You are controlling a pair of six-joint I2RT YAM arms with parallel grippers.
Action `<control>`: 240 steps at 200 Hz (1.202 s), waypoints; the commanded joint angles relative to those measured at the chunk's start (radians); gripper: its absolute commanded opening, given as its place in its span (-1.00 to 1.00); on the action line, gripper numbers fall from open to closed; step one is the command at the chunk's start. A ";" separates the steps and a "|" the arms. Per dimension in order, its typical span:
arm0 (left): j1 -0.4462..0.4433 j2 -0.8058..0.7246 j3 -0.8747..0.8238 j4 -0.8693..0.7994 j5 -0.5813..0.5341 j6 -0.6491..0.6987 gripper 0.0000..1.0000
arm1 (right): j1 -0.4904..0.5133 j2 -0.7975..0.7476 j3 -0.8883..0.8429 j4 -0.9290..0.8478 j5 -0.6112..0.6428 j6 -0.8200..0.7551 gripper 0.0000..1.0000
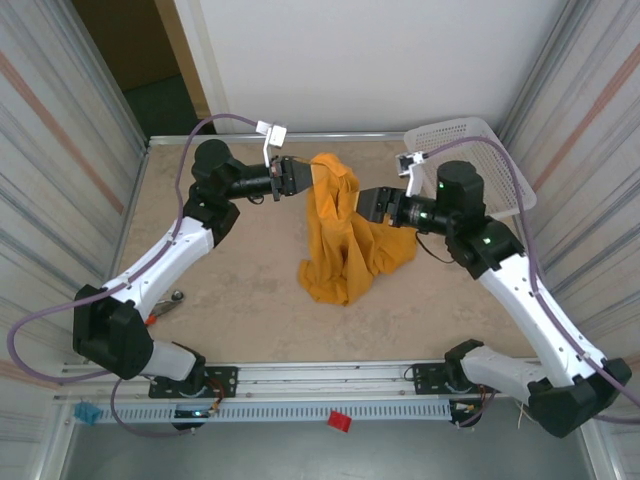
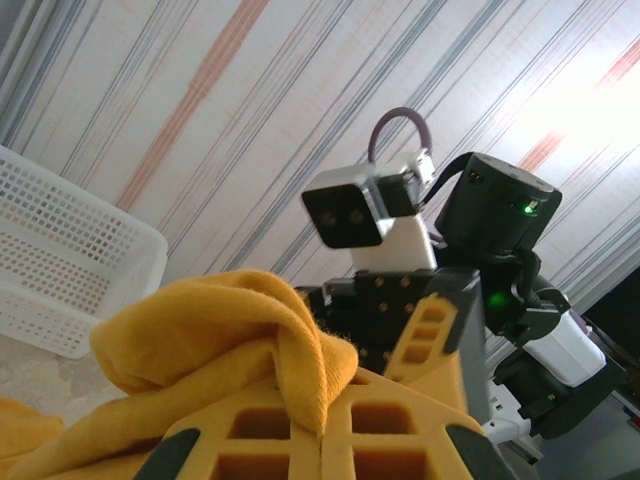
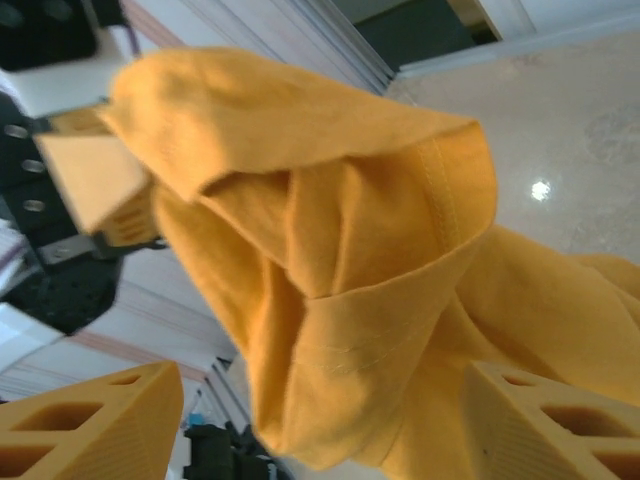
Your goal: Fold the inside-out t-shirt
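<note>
Top view, left to right. A small tool (image 1: 168,304) lies on the table (image 1: 240,290) at the lower left, beside the left arm.

Left gripper (image 1: 293,178): raised in the upper centre-left of the frame, pointing right, with its jaws together and clamped on the top edge of the shirt (image 1: 345,240). In the left wrist view a fold of shirt (image 2: 230,330) rises out of the seam where the two fingers (image 2: 260,440) meet at the bottom of the frame.

Shirt: hangs from that clamp at frame centre. Its lower part lies bunched on the table, spreading toward the lower left and to the right. No lettering can be made out on the visible cloth.

Right gripper (image 1: 368,205): just right of the hanging shirt, pointing left at it. In the right wrist view its fingers (image 3: 90,420) stand well apart at the two lower corners. The shirt (image 3: 340,300), hem stitching visible, hangs between them unclamped. The left gripper (image 3: 90,180) shows at the upper left of that view, on the cloth.

A white basket (image 1: 470,140) sits at the upper right, behind the right arm; it also appears at the left edge of the left wrist view (image 2: 60,260).
</note>
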 commanded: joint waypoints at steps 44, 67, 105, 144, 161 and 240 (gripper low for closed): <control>0.018 0.002 -0.020 0.064 -0.043 -0.071 -1.00 | 0.030 0.132 0.082 0.039 0.024 -0.044 -1.00; 0.066 0.017 -0.082 0.203 -0.074 -0.189 -1.00 | -0.027 0.072 0.076 0.050 -0.052 -0.067 -1.00; 0.120 0.047 -0.162 0.347 -0.101 -0.300 -1.00 | -0.144 -0.082 -0.094 0.474 -0.358 0.047 -1.00; 0.121 0.077 -0.170 0.445 -0.075 -0.358 -0.46 | -0.138 -0.041 -0.106 0.573 -0.411 0.083 -1.00; 0.121 0.064 -0.173 0.430 -0.078 -0.350 0.01 | -0.142 -0.006 -0.111 0.579 -0.403 0.087 -1.00; -0.203 -0.261 -0.030 -0.672 -0.873 0.686 0.27 | -0.143 0.072 -0.073 0.454 -0.356 0.060 -1.00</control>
